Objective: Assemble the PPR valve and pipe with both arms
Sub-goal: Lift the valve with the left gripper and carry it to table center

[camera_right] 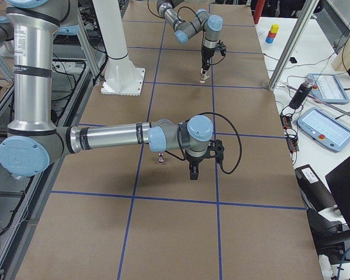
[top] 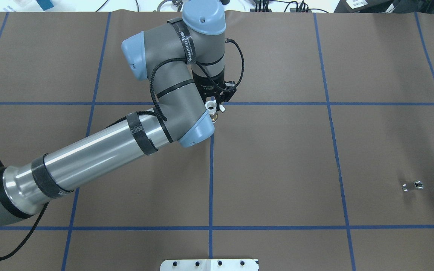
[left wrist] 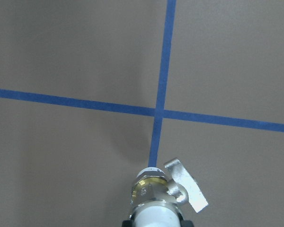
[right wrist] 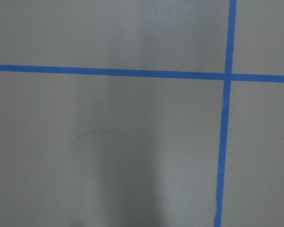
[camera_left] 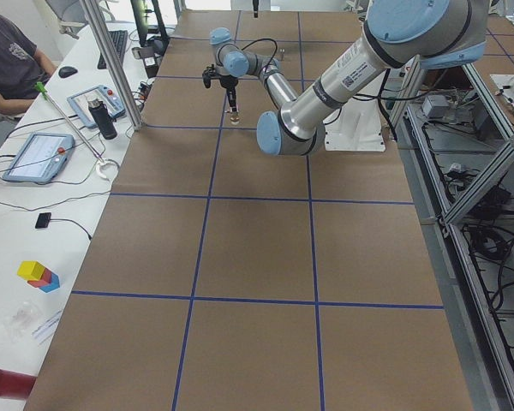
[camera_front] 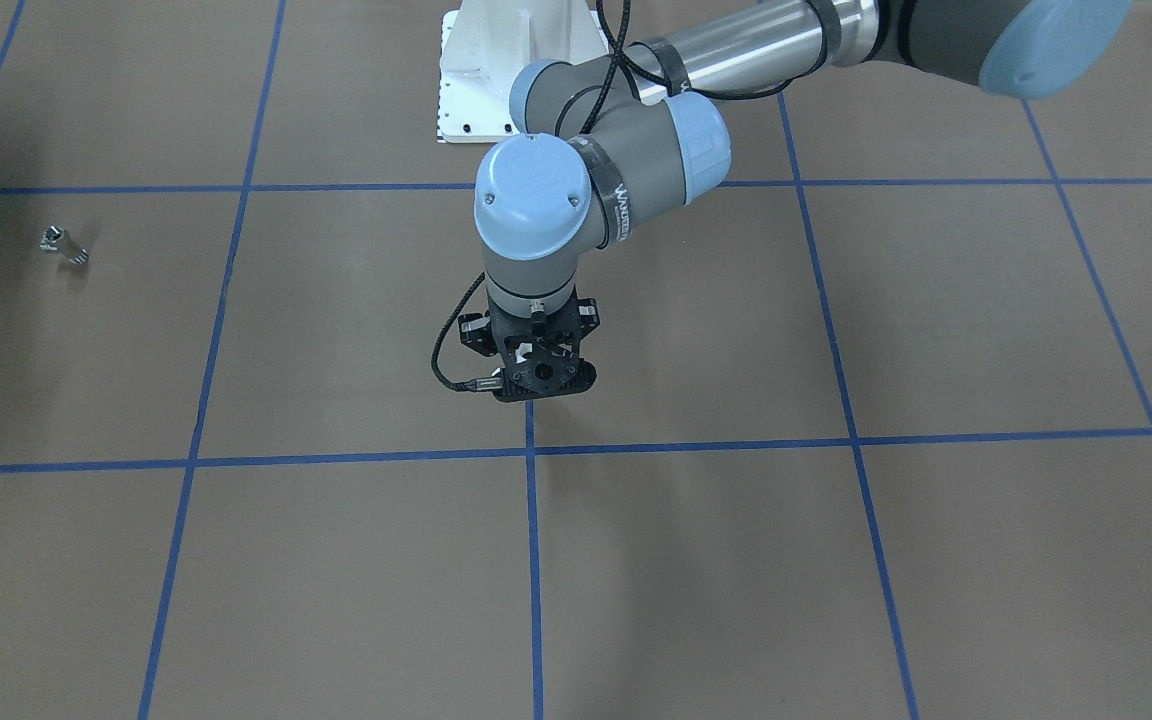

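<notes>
My left gripper is shut on the white PPR valve and holds it upright well above the table, near a blue tape crossing. In the left wrist view the valve shows its brass middle and its flat tab handle. The silver pipe stands on the table far to the right; it also shows in the front view. My right gripper shows in the exterior right view and at the top edge of the left view. It hangs beside the pipe, apart from it, and I cannot tell whether it is open or shut.
The white pedestal base stands at the robot's side of the table. Blue tape lines divide the brown table into squares. A side desk with tablets and metal posts runs along the far edge.
</notes>
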